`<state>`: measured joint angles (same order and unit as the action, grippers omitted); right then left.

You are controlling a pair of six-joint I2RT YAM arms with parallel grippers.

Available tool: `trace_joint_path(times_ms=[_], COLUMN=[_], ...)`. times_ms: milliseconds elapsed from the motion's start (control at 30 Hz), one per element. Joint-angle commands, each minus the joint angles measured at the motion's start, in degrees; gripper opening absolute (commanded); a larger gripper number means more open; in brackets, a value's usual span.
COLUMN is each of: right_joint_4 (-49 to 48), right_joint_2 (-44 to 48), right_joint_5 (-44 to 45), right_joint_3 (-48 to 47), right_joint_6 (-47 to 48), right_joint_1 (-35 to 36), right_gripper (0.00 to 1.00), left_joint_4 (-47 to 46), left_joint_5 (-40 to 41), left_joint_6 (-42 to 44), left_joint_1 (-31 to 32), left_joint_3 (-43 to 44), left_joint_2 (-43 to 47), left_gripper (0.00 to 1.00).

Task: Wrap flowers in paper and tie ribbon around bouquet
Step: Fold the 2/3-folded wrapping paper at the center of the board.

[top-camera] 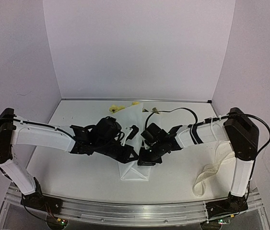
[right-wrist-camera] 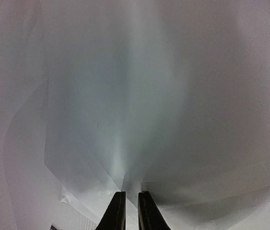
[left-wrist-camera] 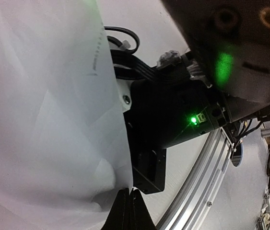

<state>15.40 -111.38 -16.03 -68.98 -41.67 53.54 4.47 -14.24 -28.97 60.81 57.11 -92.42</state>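
The white paper [top-camera: 135,173] lies folded into a narrow cone in the middle of the table. The yellow flowers [top-camera: 118,109] poke out at its far end. My left gripper [top-camera: 135,156] [left-wrist-camera: 130,190] is shut on the paper's edge, and the sheet [left-wrist-camera: 43,120] spreads away to its left. My right gripper [top-camera: 144,161] sits right beside it. Its jaws [right-wrist-camera: 131,194] stand a sliver apart at the paper [right-wrist-camera: 135,96], which fills that view. The cream ribbon [top-camera: 212,171] lies loose at the right front, away from both grippers.
The right arm's black wrist [left-wrist-camera: 173,120] with its green light is close to my left fingers. The table's metal front rail [top-camera: 135,212] [left-wrist-camera: 206,177] runs in front of the paper's near end. White walls [top-camera: 139,48] close the back and sides.
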Motion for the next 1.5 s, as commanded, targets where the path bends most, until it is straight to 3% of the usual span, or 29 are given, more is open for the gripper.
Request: trace_joint_path(times_ms=[0, 433, 767, 967, 1167, 1267, 1367, 1467], right_joint_4=[-2.37, -2.72, -2.84, -3.09, -3.98, -4.31, -4.76, -4.85], right_joint_2=[5.42, 20.05, 29.78, 27.85, 22.02, 17.63, 13.68, 10.5], right_joint_5=[1.52, 6.11, 2.24, -0.25, -1.49, -2.62, -3.24, -3.54], right_joint_3=[3.75, 15.52, 18.55, 13.73, 8.21, 5.1, 2.5, 0.46], right_joint_6=[-1.94, -0.96, -2.53, -2.34, -3.05, -4.63, -5.78, -6.92], right_joint_1=[-0.84, -2.56, -9.66, -12.42, -13.32, -14.03, -14.45, -15.23], right_gripper=[0.1, 0.16, 0.51, 0.62, 0.63, 0.59, 0.48, 0.3], left_joint_4=[1.64, 2.02, 3.52, 4.23, 5.52, 5.75, 6.25, 6.48], left_joint_5=[-4.68, -5.08, -4.98, -5.31, -5.46, -5.6, -5.39, -5.4], left_joint_6=[5.4, 7.14, 7.79, 8.2, 9.02, 9.27, 9.44, 9.52], left_joint_1=[0.45, 0.43, 0.39, 0.38, 0.36, 0.36, 0.36, 0.35], left_joint_3=[4.71, 9.13, 12.86, 14.71, 16.35, 16.74, 16.91, 16.89], left_joint_2=[-3.81, -10.03, -14.27, -16.14, -17.34, -17.48, -17.45, -17.47], left_gripper=[0.0, 0.0, 0.0, 0.0, 0.0, 0.0, 0.0, 0.0])
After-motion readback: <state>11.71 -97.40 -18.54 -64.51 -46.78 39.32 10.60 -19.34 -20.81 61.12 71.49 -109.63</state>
